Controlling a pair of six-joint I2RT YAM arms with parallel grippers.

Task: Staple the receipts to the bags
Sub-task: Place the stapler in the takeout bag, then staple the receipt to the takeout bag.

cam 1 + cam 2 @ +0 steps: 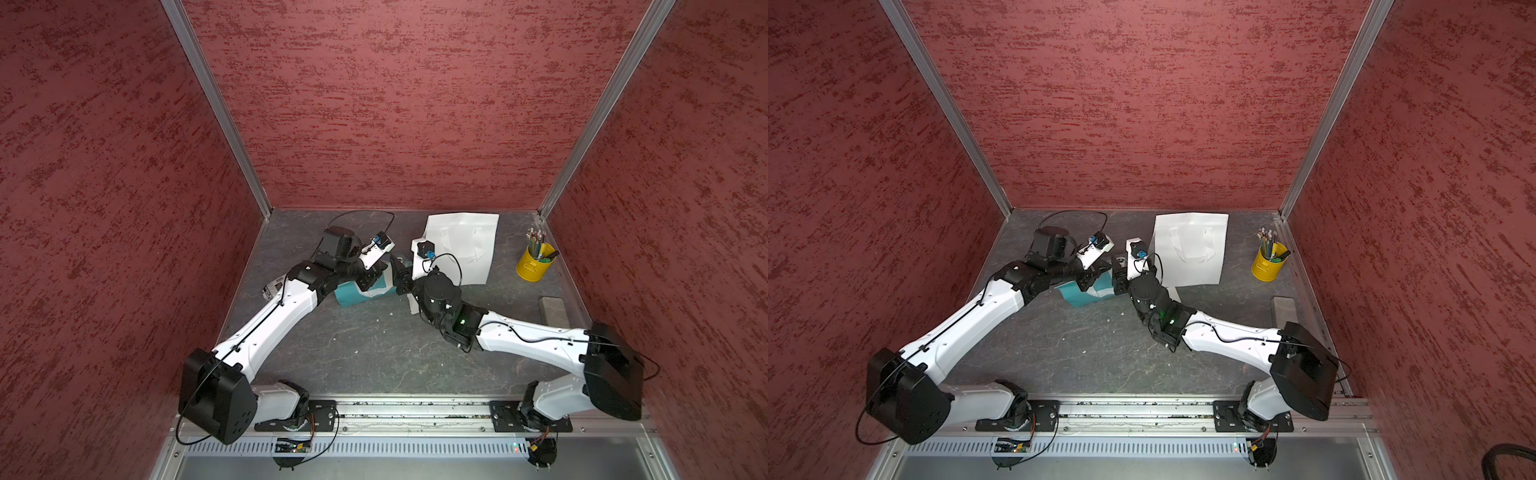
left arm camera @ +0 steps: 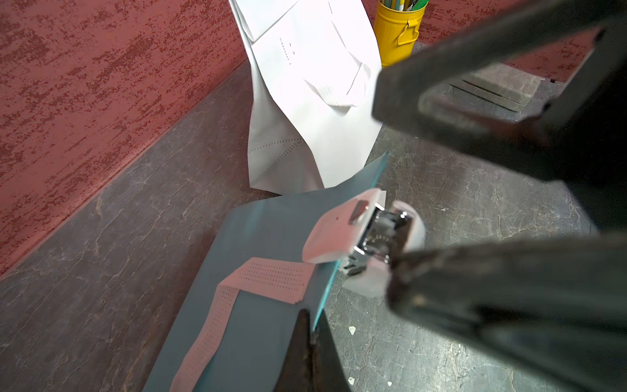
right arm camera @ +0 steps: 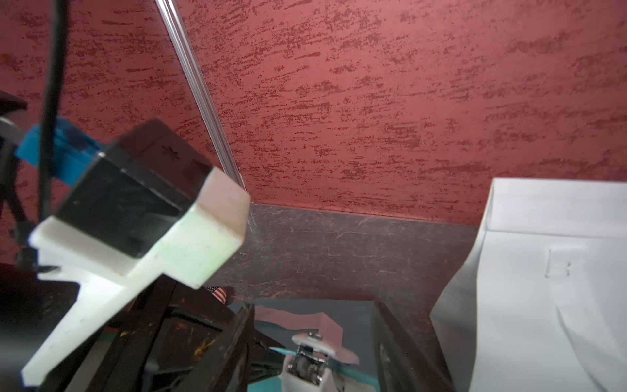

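Left gripper (image 2: 307,325) is clamped on the raised edge of the teal bag (image 2: 264,230). Right gripper (image 3: 312,315) stands wide, its jaws clear on either side of the white stapler (image 2: 339,234) that straddles that edge. I cannot tell whether a receipt is fastened there. The white bag (image 1: 465,241) stands upright at the back, apparently not yet stapled.

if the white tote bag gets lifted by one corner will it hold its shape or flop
Probably holds its shape: the white tote bag stands upright with stiff folded sides. Likely light, so a push may wrinkle or slide it. Its loose handles might snag.
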